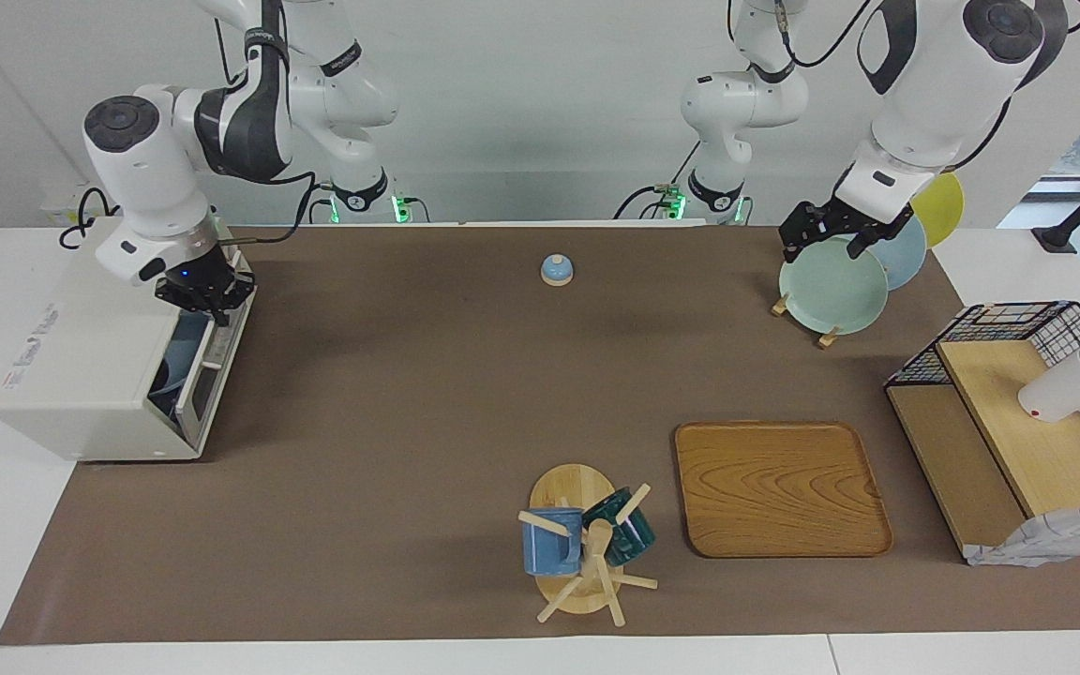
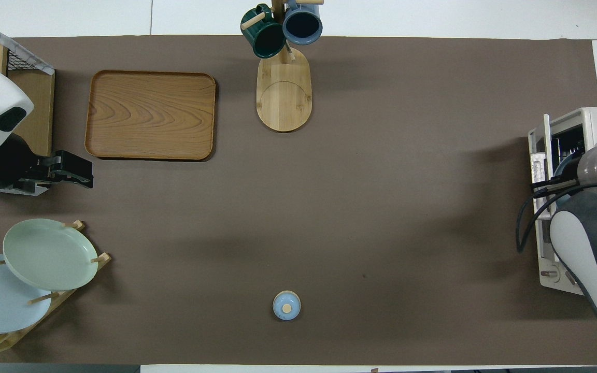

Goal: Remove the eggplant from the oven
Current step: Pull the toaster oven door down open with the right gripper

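The cream-white oven [image 1: 81,375] stands at the right arm's end of the table; it also shows in the overhead view [image 2: 594,119]. Its door [image 1: 212,375] leans a little open at the top. Something blue [image 1: 186,342] shows through the gap. The eggplant is hidden. My right gripper [image 1: 207,298] is at the door's top edge, by the handle; in the overhead view the arm covers it. My left gripper [image 1: 823,246] hangs open and empty over the plate rack and waits; it also shows in the overhead view [image 2: 78,175].
A plate rack [image 1: 831,281] with three plates stands at the left arm's end, with a wire-basket wooden shelf [image 1: 1018,422] and a white cup [image 1: 1065,384] beside it. A wooden tray [image 1: 779,487], a mug tree [image 1: 587,544] and a small blue bell [image 1: 557,270] sit mid-table.
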Robot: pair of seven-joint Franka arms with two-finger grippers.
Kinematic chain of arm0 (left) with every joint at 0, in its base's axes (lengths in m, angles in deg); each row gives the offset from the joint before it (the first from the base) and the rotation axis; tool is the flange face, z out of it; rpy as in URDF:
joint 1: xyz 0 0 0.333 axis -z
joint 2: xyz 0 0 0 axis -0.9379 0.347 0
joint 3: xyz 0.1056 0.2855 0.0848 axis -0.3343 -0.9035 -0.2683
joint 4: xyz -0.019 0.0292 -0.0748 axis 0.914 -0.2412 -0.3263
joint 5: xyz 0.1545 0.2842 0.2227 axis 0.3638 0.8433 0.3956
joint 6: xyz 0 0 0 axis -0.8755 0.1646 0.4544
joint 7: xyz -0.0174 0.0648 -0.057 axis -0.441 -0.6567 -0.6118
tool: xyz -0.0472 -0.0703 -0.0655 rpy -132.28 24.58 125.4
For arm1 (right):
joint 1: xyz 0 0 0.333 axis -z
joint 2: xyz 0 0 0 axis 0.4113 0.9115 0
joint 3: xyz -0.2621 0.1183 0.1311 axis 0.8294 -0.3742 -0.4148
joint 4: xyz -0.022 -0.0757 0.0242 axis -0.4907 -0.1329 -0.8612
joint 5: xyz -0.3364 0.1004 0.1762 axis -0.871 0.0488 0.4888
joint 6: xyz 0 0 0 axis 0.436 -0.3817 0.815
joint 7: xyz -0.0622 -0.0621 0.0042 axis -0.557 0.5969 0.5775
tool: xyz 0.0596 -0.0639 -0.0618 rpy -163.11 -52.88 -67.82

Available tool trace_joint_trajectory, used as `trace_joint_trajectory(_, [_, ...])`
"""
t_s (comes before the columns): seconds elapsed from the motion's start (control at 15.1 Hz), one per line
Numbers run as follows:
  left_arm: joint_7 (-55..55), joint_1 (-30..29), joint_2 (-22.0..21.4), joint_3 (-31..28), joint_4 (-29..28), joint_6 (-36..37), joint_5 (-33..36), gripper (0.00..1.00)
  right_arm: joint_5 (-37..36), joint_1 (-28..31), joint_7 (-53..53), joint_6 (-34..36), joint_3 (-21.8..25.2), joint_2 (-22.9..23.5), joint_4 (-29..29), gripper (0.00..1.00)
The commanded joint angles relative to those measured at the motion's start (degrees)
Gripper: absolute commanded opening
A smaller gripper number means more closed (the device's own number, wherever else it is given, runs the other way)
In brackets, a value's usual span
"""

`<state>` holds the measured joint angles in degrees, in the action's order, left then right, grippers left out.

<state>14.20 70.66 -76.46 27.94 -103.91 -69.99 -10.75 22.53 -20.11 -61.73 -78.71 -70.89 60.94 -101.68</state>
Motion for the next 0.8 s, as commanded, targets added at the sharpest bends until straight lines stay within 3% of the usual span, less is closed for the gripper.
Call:
trace_joint_trajectory(0.0, [0.3,-1.1,-0.8,0.7,-0.7,-0.5,-0.5,1.00,-0.4,1.0,-0.1,-9.1,0.3,5.9,-1.2,0.00])
trace_joint_trajectory(0.27, [0.3,-1.1,-0.8,0.7,-0.7,-0.5,-0.5,1.00,-0.3,-1.1,-2.9,-16.6,0.3,7.9,-4.0,0.00])
trace_joint_trajectory(0.73, [0.2,-1.1,-0.8,0.7,-0.7,-0.5,-0.5,1.00,-0.2,-1.6,-6.7,-20.6,0.3,11.0,-5.2,0.00])
